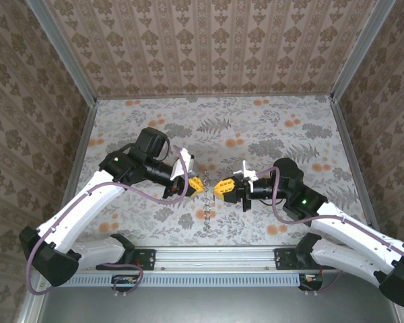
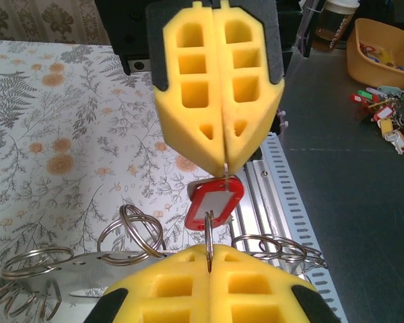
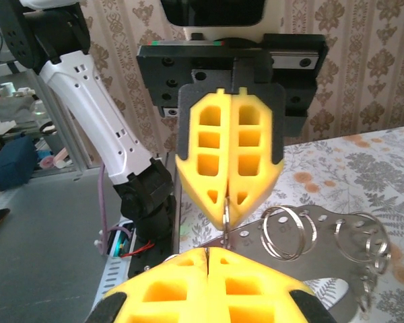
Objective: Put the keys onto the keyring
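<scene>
The left pincer (image 2: 209,259), its yellow fingers pressed together, is gripping the thin, dull grey round metal keyring (image 2: 208,239) edge-on at its tips, above the floral-patterned counter (image 2: 47,134) near the front rail. The right pincer (image 2: 223,158), likewise closed, is facing it tip to tip and pinching the tiny silvery metal key (image 2: 225,180), whose red oblong plastic tag (image 2: 214,202) is hanging just beside the keyring; contact between them cannot be told. Silvery split rings (image 2: 131,229) and a flat metal plate (image 2: 87,262) are hanging in the air from the left pincer's grip.
</scene>
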